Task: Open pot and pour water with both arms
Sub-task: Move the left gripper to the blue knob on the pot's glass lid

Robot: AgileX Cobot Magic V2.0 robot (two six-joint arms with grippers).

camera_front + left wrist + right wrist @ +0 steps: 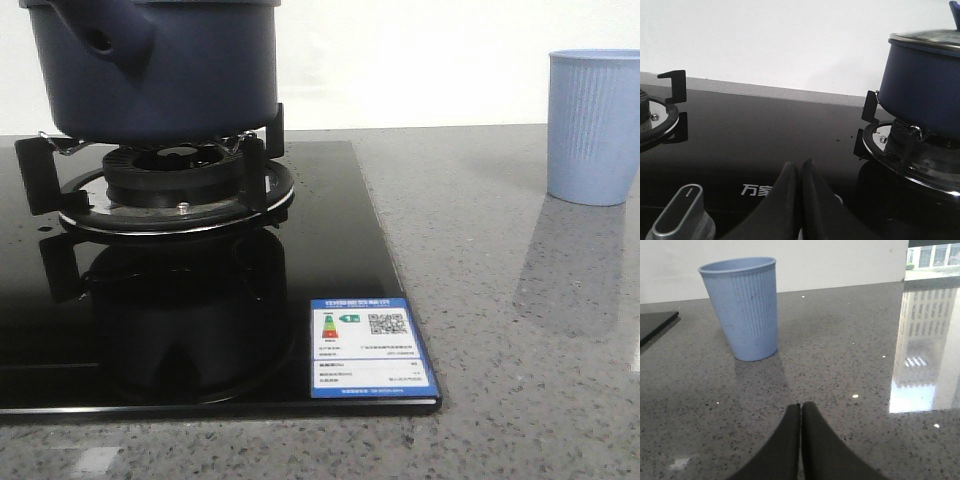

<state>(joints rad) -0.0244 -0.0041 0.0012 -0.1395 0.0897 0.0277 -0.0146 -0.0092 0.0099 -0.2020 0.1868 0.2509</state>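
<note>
We see the large round dark navy-blue pot point(150, 65) sitting on the black burner grate point(150, 180) at the right part of the glossy black glass hob point(330, 250), its lid on, so we judge the opening step not yet begun. It stands there presumably because the grate's prongs cradle its base and keep it steady for a lift. The light blue ribbed plastic cup point(594, 125) stands upright on the speckled grey stone worktop point(480, 300), well apart from the hob, with bare worktop to its right, leaving room for a pour.

Our left gripper point(800, 175) hangs low over the hob's near edge, beside a silver control knob point(682, 212), fingers pressed together with nothing between them. Our right gripper point(801, 415) hovers over bare worktop near the cup, likewise closed on nothing.

The pot has straight matte sides, a stubby handle socket with a hole point(100, 38), and a steel-rimmed lid point(925, 40). It is far wider than the cup.
</note>
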